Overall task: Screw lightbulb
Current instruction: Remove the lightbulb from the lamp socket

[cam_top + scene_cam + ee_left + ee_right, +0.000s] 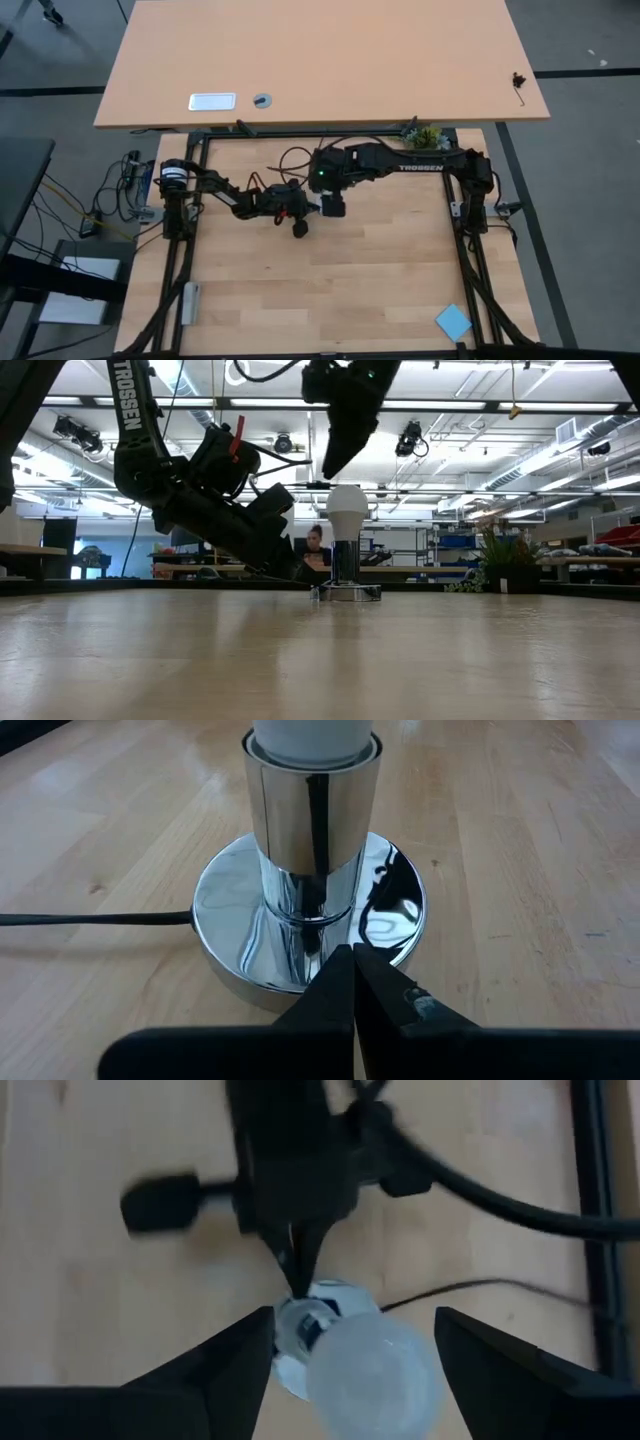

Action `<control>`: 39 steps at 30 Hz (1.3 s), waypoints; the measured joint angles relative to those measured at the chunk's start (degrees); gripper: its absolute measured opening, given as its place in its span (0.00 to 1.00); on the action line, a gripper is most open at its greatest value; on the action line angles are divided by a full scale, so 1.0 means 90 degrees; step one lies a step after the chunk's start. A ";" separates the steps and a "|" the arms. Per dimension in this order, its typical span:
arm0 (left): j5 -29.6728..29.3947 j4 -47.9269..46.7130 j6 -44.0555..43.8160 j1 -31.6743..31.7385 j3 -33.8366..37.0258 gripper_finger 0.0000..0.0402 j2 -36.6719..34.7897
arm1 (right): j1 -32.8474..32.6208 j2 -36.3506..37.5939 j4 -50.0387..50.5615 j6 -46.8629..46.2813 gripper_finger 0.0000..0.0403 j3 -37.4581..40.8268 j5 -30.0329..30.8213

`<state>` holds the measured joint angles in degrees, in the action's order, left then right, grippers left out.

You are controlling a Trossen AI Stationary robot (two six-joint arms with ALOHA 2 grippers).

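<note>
We see the small white pear-shaped lightbulb point(347, 510) standing upright with its narrow end down in the shiny silver round socket base point(310, 910), which sits on the pale wooden table point(380, 280) near its middle. A thin black cord point(95, 918) runs from the base across the wood. Our right gripper point(350, 1342) hangs just above the bulb, its two dark fingers point(215, 1360) spread wide on either side of the white dome without touching it. Our left gripper point(352, 965) reaches in low at table level, its fingers pressed together into a point, the tips resting against the rim of the silver base. A small blue square pad point(453, 321) lies well apart near the table's corner.
</note>
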<state>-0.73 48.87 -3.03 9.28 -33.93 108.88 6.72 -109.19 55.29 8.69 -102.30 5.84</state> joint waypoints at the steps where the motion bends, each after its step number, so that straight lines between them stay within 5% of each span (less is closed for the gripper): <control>1: -0.0002 0.0002 0.0000 0.0000 0.0000 0.01 0.0000 | -0.0010 0.0000 0.0014 -0.0380 0.70 -0.0053 0.0009; 6: 0.0000 -0.0001 0.0000 0.0000 0.0000 0.01 0.0000 | 0.0010 0.0002 0.0038 -0.2785 0.74 -0.0180 0.0018; 10: -0.0002 -0.0001 0.0002 0.0000 0.0000 0.01 0.0000 | 0.0024 -0.0033 0.0293 -0.3437 0.77 -0.0175 0.0089; 18: -0.0002 -0.0001 0.0000 0.0000 0.0000 0.01 0.0000 | 0.0203 -0.0046 0.0406 -0.3689 0.84 0.0131 0.0546; 24: -0.0002 -0.0001 0.0000 0.0000 0.0000 0.01 0.0000 | 0.0376 -0.0045 0.0248 -0.3849 0.85 0.0443 -0.0147; 32: -0.0002 0.0002 0.0000 0.0000 0.0000 0.01 0.0002 | 0.0424 -0.0046 0.0149 -0.3724 0.80 0.0585 -0.0273; 39: -0.0004 0.0002 0.0001 0.0000 0.0000 0.01 0.0002 | 0.0540 -0.0046 0.0145 -0.2601 0.69 0.0583 -0.0429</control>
<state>-0.76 48.88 -3.02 9.28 -33.93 108.90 11.58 -109.60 56.59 -14.71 -97.06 1.98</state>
